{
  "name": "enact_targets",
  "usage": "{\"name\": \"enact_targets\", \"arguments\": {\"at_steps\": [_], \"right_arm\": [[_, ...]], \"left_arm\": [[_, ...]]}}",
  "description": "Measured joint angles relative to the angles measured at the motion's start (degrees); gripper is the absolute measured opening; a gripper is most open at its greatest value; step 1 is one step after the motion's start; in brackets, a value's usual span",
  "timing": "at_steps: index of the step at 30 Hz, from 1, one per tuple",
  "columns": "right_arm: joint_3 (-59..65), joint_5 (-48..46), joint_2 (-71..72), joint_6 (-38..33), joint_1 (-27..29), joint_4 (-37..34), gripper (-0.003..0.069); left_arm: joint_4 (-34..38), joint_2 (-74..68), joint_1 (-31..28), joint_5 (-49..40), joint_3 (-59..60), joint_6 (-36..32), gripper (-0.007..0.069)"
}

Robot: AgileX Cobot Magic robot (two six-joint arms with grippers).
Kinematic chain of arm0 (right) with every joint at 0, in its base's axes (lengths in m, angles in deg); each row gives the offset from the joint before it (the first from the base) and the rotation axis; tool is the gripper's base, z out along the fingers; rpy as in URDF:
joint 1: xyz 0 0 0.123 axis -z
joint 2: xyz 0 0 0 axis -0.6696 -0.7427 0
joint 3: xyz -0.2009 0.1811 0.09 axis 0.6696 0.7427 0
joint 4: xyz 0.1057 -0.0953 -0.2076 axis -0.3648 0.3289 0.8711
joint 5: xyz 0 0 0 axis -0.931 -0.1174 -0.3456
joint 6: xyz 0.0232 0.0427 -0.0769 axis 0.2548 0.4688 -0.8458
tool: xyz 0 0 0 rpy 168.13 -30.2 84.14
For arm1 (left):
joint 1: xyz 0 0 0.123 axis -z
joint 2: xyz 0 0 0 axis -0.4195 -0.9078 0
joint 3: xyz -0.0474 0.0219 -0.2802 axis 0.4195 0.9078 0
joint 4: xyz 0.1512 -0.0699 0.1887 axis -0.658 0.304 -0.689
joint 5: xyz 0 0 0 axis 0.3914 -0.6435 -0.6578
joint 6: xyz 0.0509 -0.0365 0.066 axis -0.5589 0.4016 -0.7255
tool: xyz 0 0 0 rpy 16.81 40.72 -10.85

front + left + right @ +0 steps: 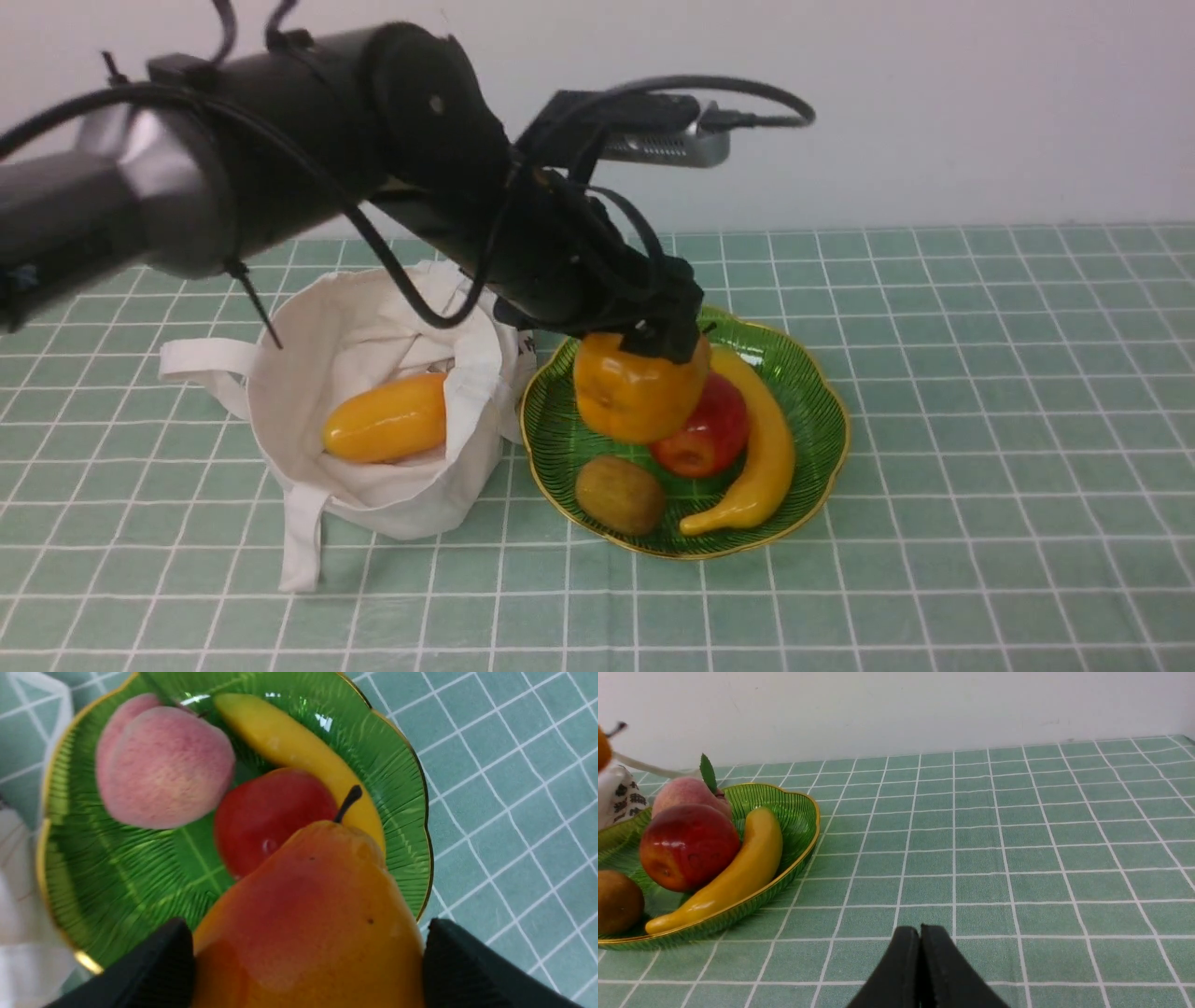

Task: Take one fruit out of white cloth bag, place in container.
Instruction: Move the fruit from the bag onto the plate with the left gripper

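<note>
Directly under the fruit [635, 397], tight in the left gripper [655, 338]: apple [714, 434], banana [770, 448], kiwi [619, 495], peach [163, 765] in container [558, 420]

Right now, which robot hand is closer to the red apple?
Left. The left gripper holds the fruit over the dish, close by the red apple; the right gripper is shut over the tablecloth, away from the dish.
</note>
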Motion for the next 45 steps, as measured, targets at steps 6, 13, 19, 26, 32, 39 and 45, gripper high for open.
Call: {"name": "enact_targets", "arguments": {"at_steps": [6, 13, 19, 26, 32, 39, 45], "right_arm": [[0.0, 0.0, 0.0, 0.0, 0.0, 0.0, -0.0012], [0.0, 0.0, 0.0, 0.0, 0.0, 0.0, -0.0012], [0.0, 0.0, 0.0, 0.0, 0.0, 0.0, -0.0012], [0.0, 0.0, 0.0, 0.0, 0.0, 0.0, -0.0012], [0.0, 0.0, 0.0, 0.0, 0.0, 0.0, -0.0012], [0.0, 0.0, 0.0, 0.0, 0.0, 0.0, -0.0012], [0.0, 0.0, 0.0, 0.0, 0.0, 0.0, -0.0012]], "left_arm": [[-2.08, -4.57, 0.49, 1.09, 0.0, 0.0, 0.057], [-3.34, -7.34, 0.49, 1.52, 0.0, 0.42, 0.057], [-3.22, -7.89, 0.49, 2.76, 0.0, 0.46, 0.057], [-3.0, -8.71, 0.49, 3.86, -0.19, 0.46, 0.0569], [-2.72, -8.89, 0.49, 4.32, -0.19, 0.46, 0.0569], [-3.43, -9.45, 0.49, 2.35, -2.01, 0.48, 0.0642], [-7.03, -9.98, 0.5, -2.65, -8.24, 0.48, 0.0647]]}}
